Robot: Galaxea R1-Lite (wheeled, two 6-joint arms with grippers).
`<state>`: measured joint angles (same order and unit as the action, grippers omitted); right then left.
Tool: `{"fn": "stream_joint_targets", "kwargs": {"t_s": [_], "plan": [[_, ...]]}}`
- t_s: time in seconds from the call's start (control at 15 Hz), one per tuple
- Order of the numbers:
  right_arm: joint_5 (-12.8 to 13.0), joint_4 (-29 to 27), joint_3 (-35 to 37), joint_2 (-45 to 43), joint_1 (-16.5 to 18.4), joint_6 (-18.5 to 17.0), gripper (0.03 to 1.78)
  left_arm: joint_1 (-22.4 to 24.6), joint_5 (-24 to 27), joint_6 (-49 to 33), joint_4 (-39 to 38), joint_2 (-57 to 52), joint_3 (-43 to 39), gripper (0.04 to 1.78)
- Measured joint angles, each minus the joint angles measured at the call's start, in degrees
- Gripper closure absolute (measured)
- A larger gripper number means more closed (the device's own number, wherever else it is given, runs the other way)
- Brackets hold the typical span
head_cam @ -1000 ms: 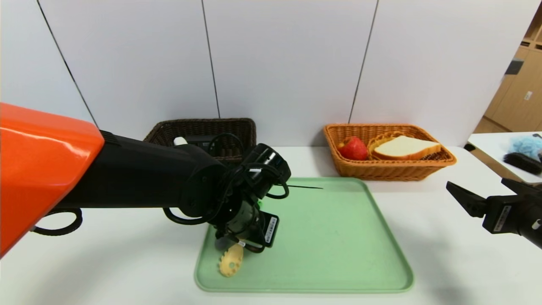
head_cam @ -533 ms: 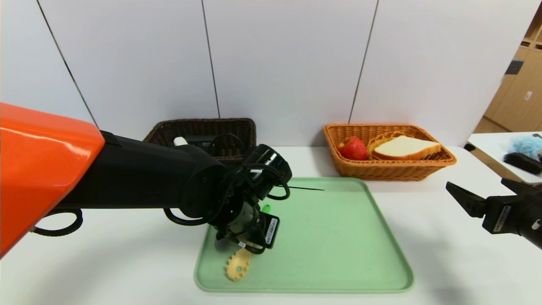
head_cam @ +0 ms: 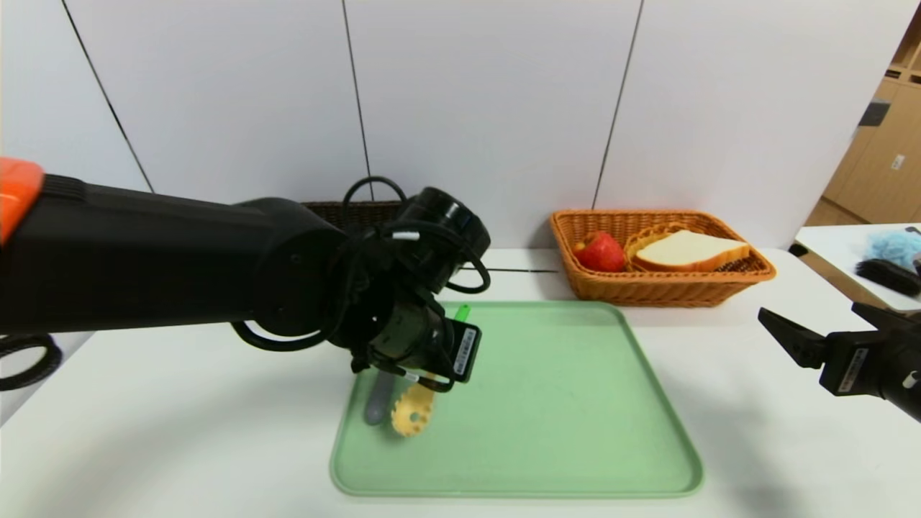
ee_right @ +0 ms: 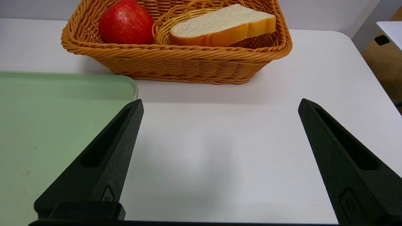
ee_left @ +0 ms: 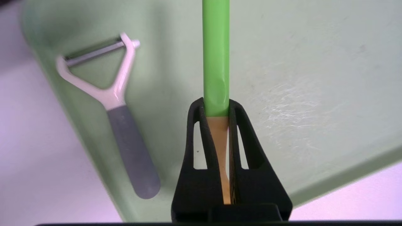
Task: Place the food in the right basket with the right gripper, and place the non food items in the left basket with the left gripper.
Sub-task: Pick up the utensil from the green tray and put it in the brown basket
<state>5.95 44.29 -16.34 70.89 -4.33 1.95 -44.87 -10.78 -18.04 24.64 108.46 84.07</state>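
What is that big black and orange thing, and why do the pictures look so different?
It is a robot with two arms. One picture is from a camera on its head; the other two are from cameras on its wrists. The left pincer is shut on a spaghetti spoon with a green handle, above the green tray. A peeler lies on the tray. The right pincer waits open over the white table. The orange basket holds an apple and a bread slice.
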Motion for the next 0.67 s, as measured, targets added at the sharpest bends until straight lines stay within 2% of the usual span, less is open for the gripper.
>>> {"fn": "stream_joint_targets", "kwargs": {"t_s": [0.2,0.4,0.67], "plan": [[-0.02,0.0,0.18,0.26,0.04,-0.06,0.11,3.78,-0.96,4.16,-4.27,-3.86,1.9,1.7],[0.0,-0.02,0.24,0.5,0.12,-0.06,0.11,8.44,-4.46,10.45,-16.29,-5.73,2.73,1.7],[0.0,0.0,0.2,1.16,0.06,-0.05,0.11,19.08,-1.07,20.46,-31.6,-3.12,3.0,1.7]]}}
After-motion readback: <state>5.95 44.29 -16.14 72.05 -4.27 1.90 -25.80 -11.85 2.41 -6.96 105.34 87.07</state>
